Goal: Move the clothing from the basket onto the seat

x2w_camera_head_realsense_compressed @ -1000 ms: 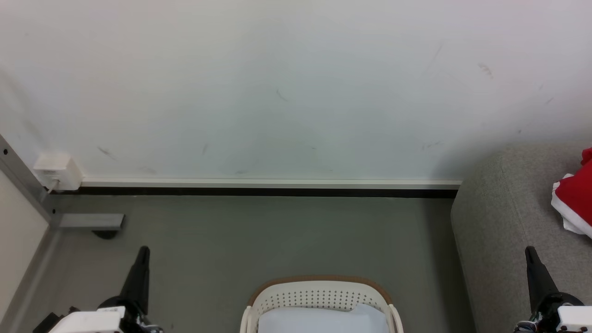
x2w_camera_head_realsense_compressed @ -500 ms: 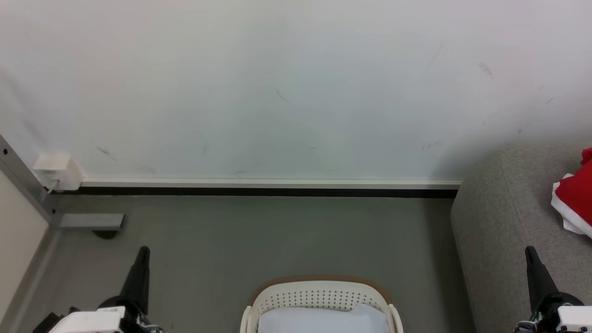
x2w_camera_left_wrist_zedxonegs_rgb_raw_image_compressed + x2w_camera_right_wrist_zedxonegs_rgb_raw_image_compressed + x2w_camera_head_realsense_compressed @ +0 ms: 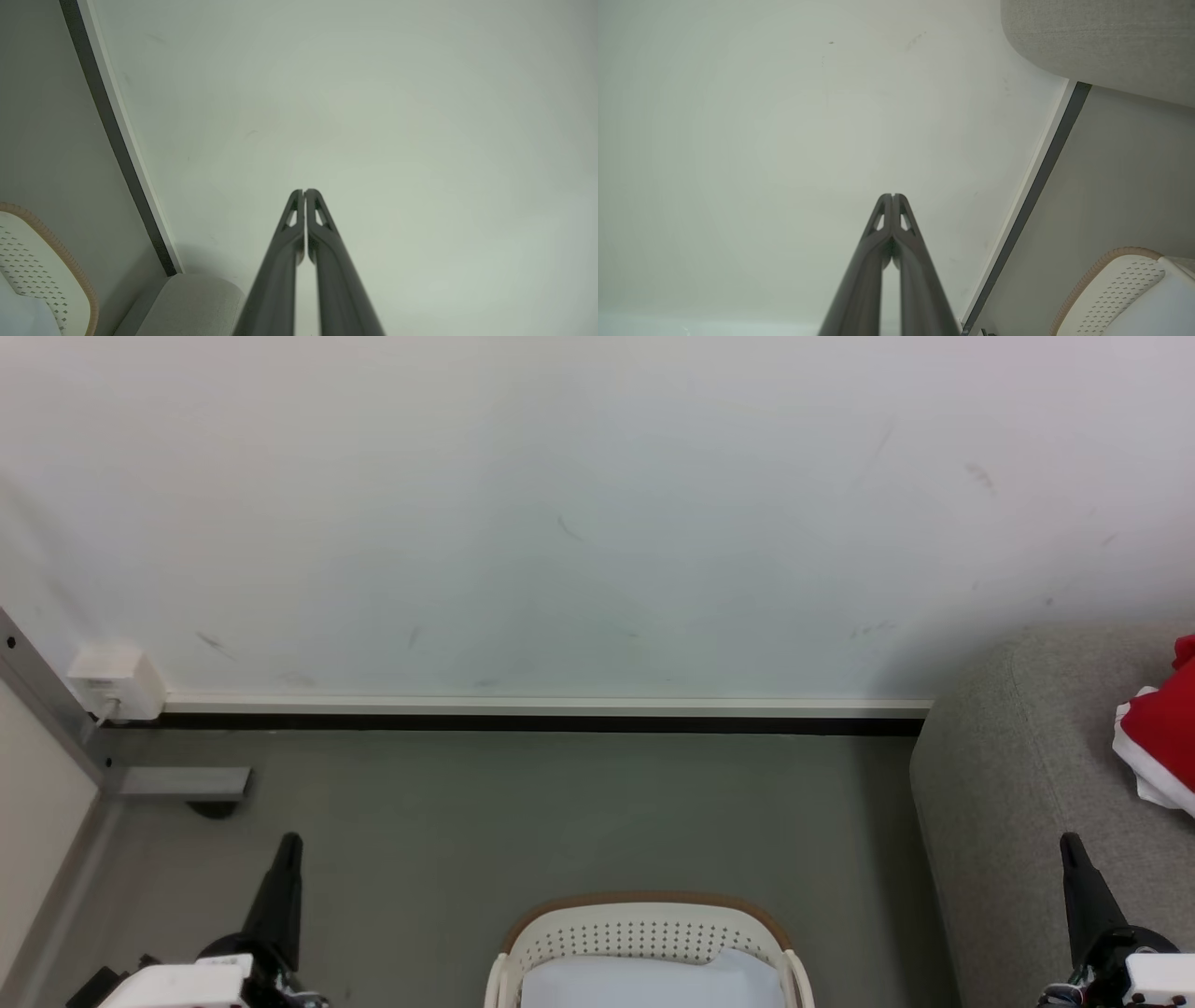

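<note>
Basket point(image 3: 644, 922) of cream-white plastic, with rows of small round holes, rounded corners and a tan-brown rim, sits at 6 o'clock in our head view, on the grey floor point(image 3: 560, 812). Inside it we see what looks like pale bluish-white cloth point(image 3: 653, 985). The clothing point(image 3: 1162, 737), soft bright red fabric with a white hem, lies at 3 o'clock on the large light grey woven upholstered seat point(image 3: 1018, 784), well apart from the basket. Our left gripper point(image 3: 290, 842) at 8 o'clock and right gripper point(image 3: 1070, 842) at 4 o'clock point up, each with its two long dark fingers pressed together, holding nothing. A small white box point(image 3: 117, 683) sits on the white wall point(image 3: 597, 523) at 9 o'clock.
</note>
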You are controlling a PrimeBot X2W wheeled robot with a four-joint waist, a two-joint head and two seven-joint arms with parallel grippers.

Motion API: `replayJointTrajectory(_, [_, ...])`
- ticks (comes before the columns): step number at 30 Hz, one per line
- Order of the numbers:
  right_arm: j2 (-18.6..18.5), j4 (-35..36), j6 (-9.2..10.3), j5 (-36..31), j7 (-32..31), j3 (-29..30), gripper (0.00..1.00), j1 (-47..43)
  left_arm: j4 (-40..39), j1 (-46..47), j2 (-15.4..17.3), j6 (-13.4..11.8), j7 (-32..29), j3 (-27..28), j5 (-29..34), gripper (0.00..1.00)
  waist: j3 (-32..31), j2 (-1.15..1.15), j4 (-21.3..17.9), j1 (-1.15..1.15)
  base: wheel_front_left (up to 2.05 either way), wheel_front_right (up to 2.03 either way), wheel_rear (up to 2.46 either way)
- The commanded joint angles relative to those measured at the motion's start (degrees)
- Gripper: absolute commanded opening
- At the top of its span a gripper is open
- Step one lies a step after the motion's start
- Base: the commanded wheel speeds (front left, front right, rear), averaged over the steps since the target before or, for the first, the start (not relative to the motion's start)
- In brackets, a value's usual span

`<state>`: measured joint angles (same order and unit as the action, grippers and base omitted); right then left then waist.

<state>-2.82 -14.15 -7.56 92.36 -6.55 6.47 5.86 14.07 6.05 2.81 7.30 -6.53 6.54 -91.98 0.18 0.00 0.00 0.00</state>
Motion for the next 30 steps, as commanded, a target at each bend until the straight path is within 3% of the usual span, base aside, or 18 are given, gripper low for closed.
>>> replayJointTrajectory(1, [-0.1,0.3,0.14,0.1,-0.2,0.2,0.0,0.7,-0.2,0.4,0.1,0.4,-0.2,0.1,-0.8,0.0,0.0,0.0,0.0,0.0,0.0,0.0,0.0])
replayJointTrajectory(30, [-0.1,0.3,0.14,0.1,-0.2,0.2,0.0,0.7,-0.2,0.4,0.1,0.4,-0.2,0.1,-0.8,0.0,0.0,0.0,0.0,0.0,0.0,0.0,0.0])
